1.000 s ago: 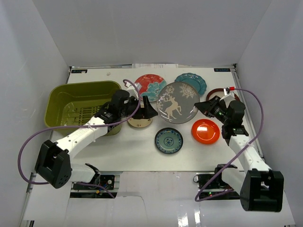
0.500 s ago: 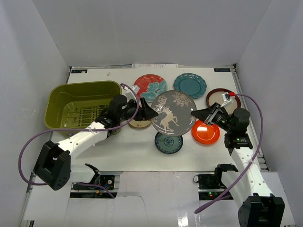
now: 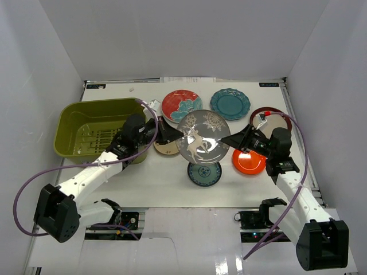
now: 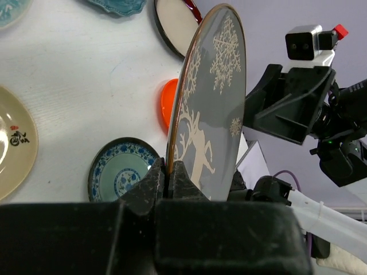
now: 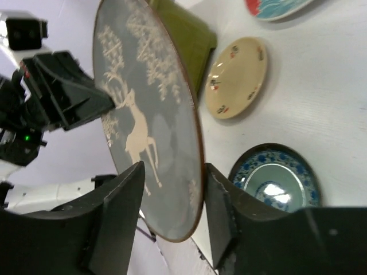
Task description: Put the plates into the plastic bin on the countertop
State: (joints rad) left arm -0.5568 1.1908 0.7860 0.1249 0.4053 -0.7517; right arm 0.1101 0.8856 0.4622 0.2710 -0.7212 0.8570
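Left gripper (image 4: 169, 172) clamped on grey deer plate (image 3: 199, 140) rim; right gripper (image 5: 175, 180) fingers apart, straddling it. Handover step. Next, right arm should back off and left carry the plate to the olive-green bin (image 3: 69, 123).

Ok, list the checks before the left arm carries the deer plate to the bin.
1. Left fingers pinching the deer plate at its rim: ok.
2. Right fingers spread apart: ok.
3. Right fingers free of the plate: cannot tell.
4. Plate off the countertop: ok.
5. Plastic bin free of plates: ok.
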